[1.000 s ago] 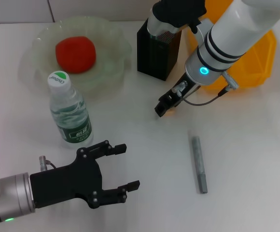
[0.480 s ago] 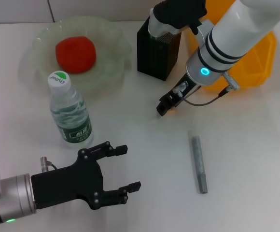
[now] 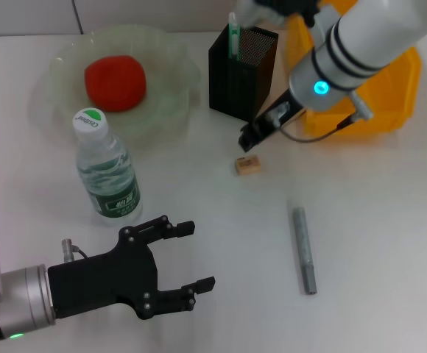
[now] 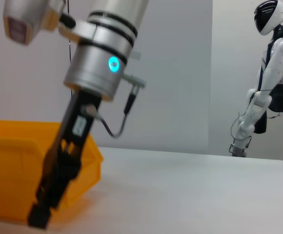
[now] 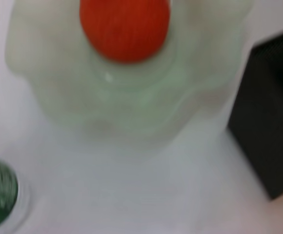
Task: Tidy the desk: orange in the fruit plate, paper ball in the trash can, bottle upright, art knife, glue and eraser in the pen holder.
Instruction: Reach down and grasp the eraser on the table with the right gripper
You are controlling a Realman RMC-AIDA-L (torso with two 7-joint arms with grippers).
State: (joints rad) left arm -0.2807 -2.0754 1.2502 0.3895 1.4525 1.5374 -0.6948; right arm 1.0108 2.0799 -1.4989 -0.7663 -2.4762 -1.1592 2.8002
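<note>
The left gripper [image 3: 188,257] hovers low over the near left part of the bench [image 3: 390,220], its black fingers [image 3: 175,228] spread wide and holding nothing; bare bench surface lies all around them toward the centre. The right gripper [image 3: 272,6] sits low over the bench, just beside the pen holder [image 3: 241,73]; how far its fingers are parted cannot be told, but they hold nothing. The right arm crosses above the trash can [image 3: 390,95], which occupies the far right part of the bench, and its black gripper hangs down just beside the pen holder's near right corner. The art knife [image 3: 234,38] stands upright in the pen holder, its mint-green end projecting above the rim. The eraser [image 3: 247,164] lies on open bench just near of the pen holder, apart from it. The glue [image 3: 304,250] lies flat toward the near right, well apart from the eraser, with free surface on every side. The bottle [image 3: 107,169] stands upright on the left side, between the left gripper and the fruit plate [image 3: 173,88]. The orange [image 3: 115,82] rests inside the fruit plate, which is at the far left of the bench, near the pen holder.
</note>
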